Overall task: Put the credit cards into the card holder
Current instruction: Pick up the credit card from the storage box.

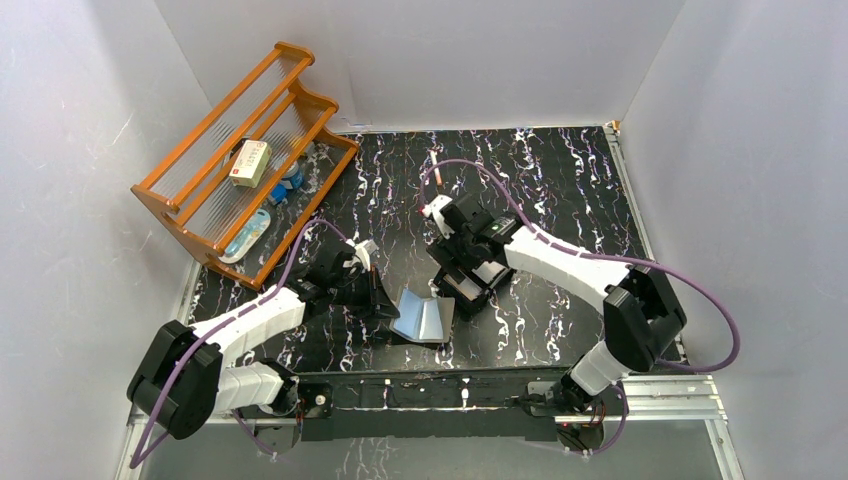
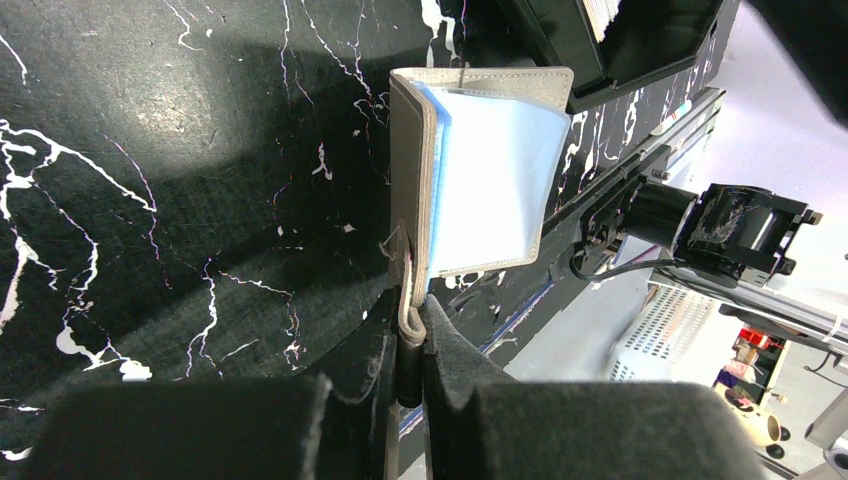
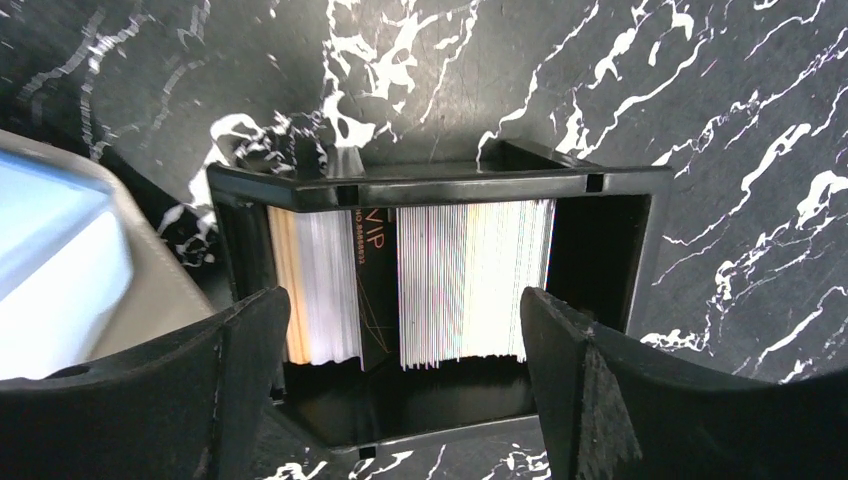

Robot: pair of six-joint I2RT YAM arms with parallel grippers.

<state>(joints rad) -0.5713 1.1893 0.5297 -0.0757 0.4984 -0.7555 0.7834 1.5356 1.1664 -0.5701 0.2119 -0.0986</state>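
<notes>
Jaws of the left gripper [image 2: 412, 335] are closed tight on the grey edge of the card holder [image 2: 490, 180], which is held upright and spread open on the table [image 1: 560, 180], its pale-blue inside showing. Jaws of the right gripper [image 3: 405, 340] are spread wide, one finger at each side of the cards, with nothing gripped between them.

An orange wooden rack [image 1: 240, 150] is stood at the far left of the black, white-veined table. On its shelves a cream box [image 1: 250, 163] with red print is laid, its wording too small to be read. A black tray [image 3: 440, 185] is placed just right of the card holder, under the right gripper. It is filled with credit cards [image 3: 470, 280] stood on edge: a yellowish and white batch at the left, a striped white batch at the right. Between the batches a black card [image 3: 377, 290] is lodged, on which "VIP" in gold can be read. The smaller line beside it reads "NO." and a string of digits.
</notes>
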